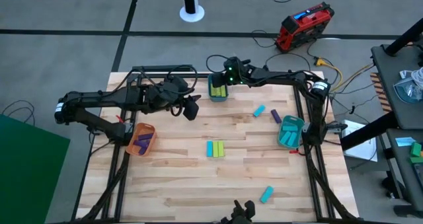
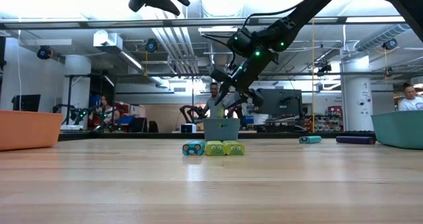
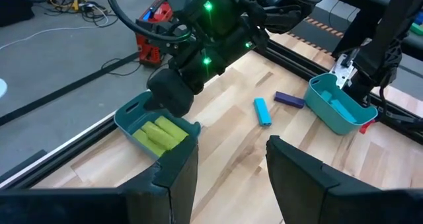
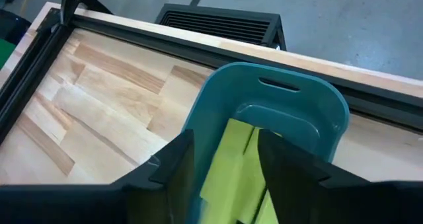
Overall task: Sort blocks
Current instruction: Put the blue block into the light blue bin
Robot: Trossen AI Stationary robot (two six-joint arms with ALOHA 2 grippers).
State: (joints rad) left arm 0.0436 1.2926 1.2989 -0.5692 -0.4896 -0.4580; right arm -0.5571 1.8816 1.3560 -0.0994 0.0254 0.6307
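Observation:
My right gripper (image 1: 221,82) (image 4: 226,164) hangs open just above the teal bin (image 1: 218,92) (image 4: 277,98) at the table's far edge. Yellow-green blocks (image 4: 231,158) (image 3: 158,133) lie in that bin, right below and between the fingers; I see nothing gripped. My left gripper (image 1: 192,110) (image 3: 231,168) hovers open and empty above the table, left of the middle. One cyan block and two yellow-green blocks (image 1: 215,149) (image 2: 213,148) lie side by side mid-table. A cyan block (image 1: 259,110) and a purple block (image 1: 275,115) lie at the far right. Another cyan block (image 1: 266,195) lies near the front.
An orange bin (image 1: 141,139) with purple blocks stands at the left. A teal bin (image 1: 289,131) with cyan blocks stands at the right. Black frame rails (image 1: 119,158) run along the table's sides. Bare wood shows at the front left.

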